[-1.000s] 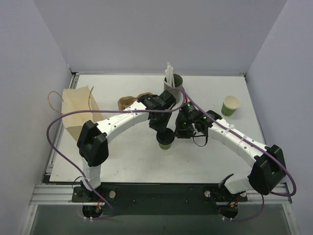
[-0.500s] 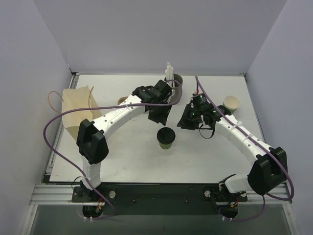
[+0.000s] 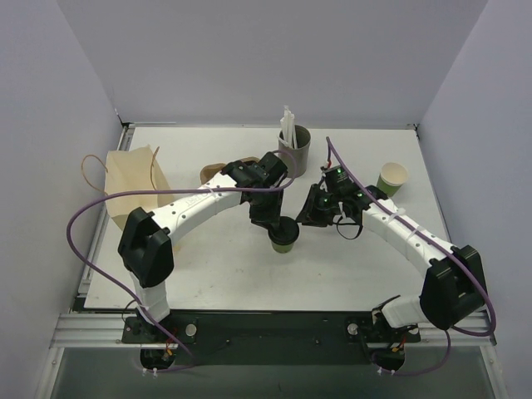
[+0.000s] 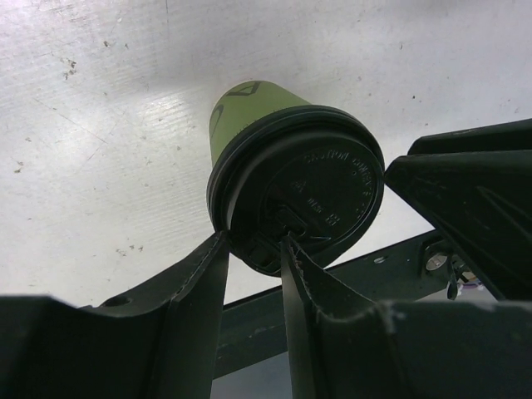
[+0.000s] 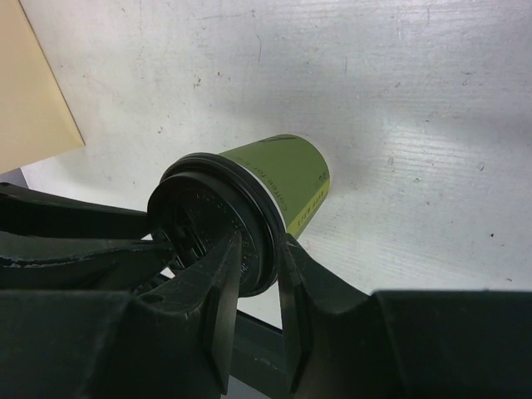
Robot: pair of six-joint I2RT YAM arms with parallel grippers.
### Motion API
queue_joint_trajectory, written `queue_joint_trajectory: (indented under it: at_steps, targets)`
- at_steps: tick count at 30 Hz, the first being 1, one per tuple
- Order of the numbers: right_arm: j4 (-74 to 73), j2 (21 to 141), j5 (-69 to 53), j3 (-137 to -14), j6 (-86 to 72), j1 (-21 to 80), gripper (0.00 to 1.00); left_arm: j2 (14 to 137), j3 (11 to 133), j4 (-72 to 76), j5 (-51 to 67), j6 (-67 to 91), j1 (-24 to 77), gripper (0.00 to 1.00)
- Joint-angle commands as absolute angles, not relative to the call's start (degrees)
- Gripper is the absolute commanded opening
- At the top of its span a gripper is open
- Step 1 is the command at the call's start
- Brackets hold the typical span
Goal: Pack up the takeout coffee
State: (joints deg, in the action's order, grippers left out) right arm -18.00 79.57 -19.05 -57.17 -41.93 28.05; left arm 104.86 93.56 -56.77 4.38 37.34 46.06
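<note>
Tabletop with the paper bag standing open at its far left, well apart from the work at the centre. Both arms, which half a second earlier are drawn back and leave the drink standing alone, now converge on it again from either side. The left hand comes in from behind and left. Its fingers stand narrowly apart and bracket the near rim of the lid, touching it; a firm clamp cannot be confirmed. The right hand mirrors this from the other side, nearly closed, with its two fingers at the opposite edge of the same lid. The coffee cup stands upright in the middle of the tabletop, in the same spot as a second ago, capped and not lifted.

The renewed two-sided contact suggests the lid is being pressed or checked rather than the cup carried. The transfer into the bag is judged still to come, and it will need a hold on the cup body.
</note>
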Motion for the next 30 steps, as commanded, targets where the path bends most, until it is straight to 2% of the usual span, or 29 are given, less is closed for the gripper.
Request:
queue_joint_trajectory:
  at_steps: [1, 9, 23, 30]
  targets:
    - [-16.88, 80.16, -19.95, -56.25, -41.57, 27.6, 0.2, 102.39, 93.52, -54.4, 3.17, 39.46, 46.23, 0.42]
    - [-16.88, 79.54, -18.37, -54.58, -42.63, 27.51, 0.18, 104.15, 92.2, -54.58, 0.53, 37.27, 46.23, 0.37]
    - [-15.12, 78.58, -19.87, -52.21, -43.5, 27.77, 0.16, 109.16, 101.68, -59.32, -2.28, 30.76, 46.32, 0.33]
    - [-14.15, 77.08, -19.87, -50.63, -44.56, 27.95, 0.16, 109.69, 101.16, -59.41, -2.37, 30.06, 46.41, 0.32]
